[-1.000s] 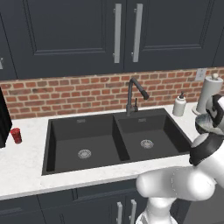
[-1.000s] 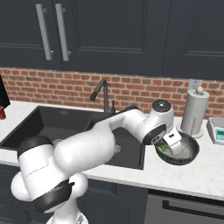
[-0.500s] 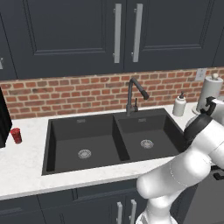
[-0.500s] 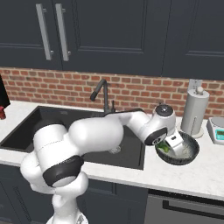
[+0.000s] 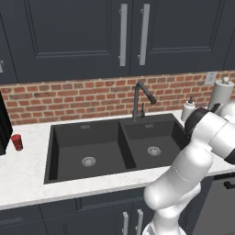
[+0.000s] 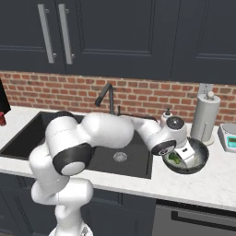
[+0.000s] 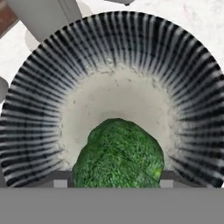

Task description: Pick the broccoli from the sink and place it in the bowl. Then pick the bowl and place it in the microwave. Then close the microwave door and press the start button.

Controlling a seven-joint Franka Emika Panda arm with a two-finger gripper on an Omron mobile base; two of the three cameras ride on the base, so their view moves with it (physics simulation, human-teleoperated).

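Note:
The bowl [image 6: 203, 152] stands on the counter right of the sink [image 6: 28, 137], its ribbed dark wall [image 7: 131, 39] ringing a whitish bottom. My gripper [image 6: 182, 155] reaches down into it. The green broccoli [image 7: 118, 153] sits low in the bowl between my two finger tips, which press its sides, so my gripper [image 7: 114, 180] is shut on it. From the right base the broccoli [image 6: 174, 158] shows as a green lump under the hand. Both basins of the sink [image 5: 92, 147] hold nothing. A black panel [image 5: 3, 124] at the far left edge may belong to the microwave; I cannot tell.
A paper towel roll [image 6: 205, 117] and a soap bottle [image 6: 167, 116] stand close behind the bowl. A small scale [image 6: 229, 137] lies to the right. The faucet [image 5: 140, 98] rises behind the sink. A red cup [image 5: 17, 141] stands on the left counter.
The arm's elbow and upper links have swung round. The hand has stayed in the bowl with the broccoli between its fingers.

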